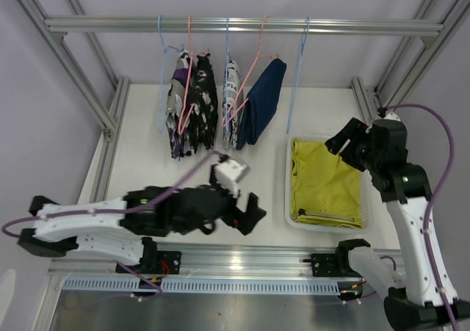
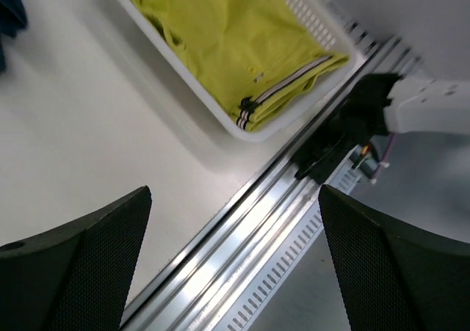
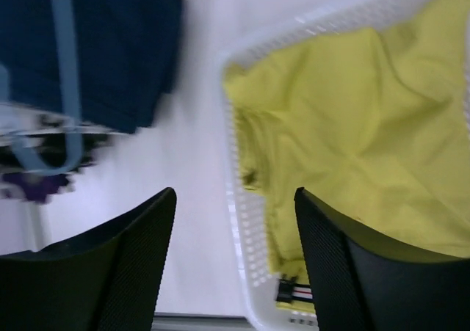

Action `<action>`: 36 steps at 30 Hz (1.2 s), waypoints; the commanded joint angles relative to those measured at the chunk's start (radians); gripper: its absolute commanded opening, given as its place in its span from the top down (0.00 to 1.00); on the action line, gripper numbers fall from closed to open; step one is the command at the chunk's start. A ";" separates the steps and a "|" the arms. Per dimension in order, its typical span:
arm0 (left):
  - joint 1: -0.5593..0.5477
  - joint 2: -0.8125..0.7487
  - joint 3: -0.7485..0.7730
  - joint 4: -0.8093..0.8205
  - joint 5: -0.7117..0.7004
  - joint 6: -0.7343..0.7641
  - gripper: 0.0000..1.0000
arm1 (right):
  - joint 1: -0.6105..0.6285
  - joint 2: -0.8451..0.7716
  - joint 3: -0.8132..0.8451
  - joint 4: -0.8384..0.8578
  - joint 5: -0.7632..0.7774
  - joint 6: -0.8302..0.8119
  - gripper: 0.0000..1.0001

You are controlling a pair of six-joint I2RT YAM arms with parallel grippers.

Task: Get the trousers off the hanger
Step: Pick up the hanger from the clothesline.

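Three patterned black, white and purple trousers and the navy trousers hang on hangers from the back rail. The yellow-green trousers lie in a white basket. My left gripper is open and empty, high over the table left of the basket. My right gripper is open and empty above the basket's far edge. The left wrist view shows the yellow-green trousers beyond the open gripper. The right wrist view shows the navy trousers, the yellow-green trousers and the open gripper.
An empty blue hanger hangs at the rail's right end, also in the right wrist view. Aluminium frame posts stand left and right. A metal rail runs along the table's near edge.
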 commanded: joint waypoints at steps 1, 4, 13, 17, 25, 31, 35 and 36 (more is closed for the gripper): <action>0.002 -0.213 -0.004 0.019 -0.018 0.105 0.01 | -0.005 -0.103 0.041 0.171 -0.117 0.011 0.29; 0.002 -0.341 -0.004 0.039 -0.152 0.227 0.00 | 0.000 -0.079 0.115 0.216 -0.212 0.046 0.25; 0.011 -0.565 -0.239 0.600 -0.434 0.791 0.01 | 0.090 0.116 0.240 0.519 -0.404 0.163 0.27; 0.092 -0.628 -0.395 0.765 -0.406 0.858 0.01 | 0.182 0.268 0.389 0.514 -0.384 0.151 0.26; 0.203 -0.571 -0.333 0.733 -0.386 0.861 0.01 | 0.245 0.501 0.579 0.546 -0.387 0.131 0.25; 0.329 -0.597 -0.418 0.670 -0.326 0.707 0.01 | 0.264 0.624 0.640 0.556 -0.389 0.135 0.26; 0.341 -0.611 -0.429 0.670 -0.348 0.709 0.00 | 0.285 0.676 0.668 0.587 -0.404 0.143 0.26; 0.343 -0.614 -0.434 0.670 -0.349 0.712 0.01 | 0.290 0.685 0.671 0.598 -0.401 0.143 0.26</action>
